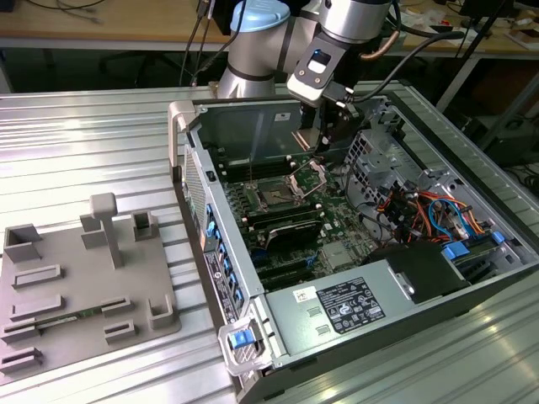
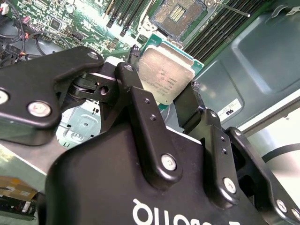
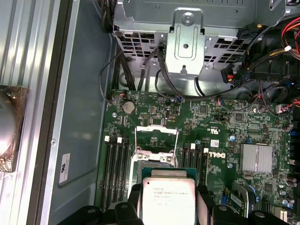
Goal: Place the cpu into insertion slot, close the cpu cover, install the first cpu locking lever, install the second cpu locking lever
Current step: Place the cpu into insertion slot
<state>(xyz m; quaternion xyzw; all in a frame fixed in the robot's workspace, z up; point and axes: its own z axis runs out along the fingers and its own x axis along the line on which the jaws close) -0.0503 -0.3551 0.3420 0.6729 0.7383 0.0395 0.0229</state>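
Observation:
The cpu is a flat square chip with a silver-grey top and a green edge, and my gripper is shut on it, one black finger on each side. In the first wrist view the cpu hangs in the gripper just short of the insertion slot. The insertion slot shows its dark pin field uncovered. The cpu cover stands raised at the slot's far side. In the exterior view the gripper hovers above and beside the insertion slot, with the cpu cover tilted up.
Black memory slots flank the socket. A metal drive cage with cables, a grey heatsink and the case wall surround the board. A power supply lies at the case's near end. A grey fixture plate sits outside the case.

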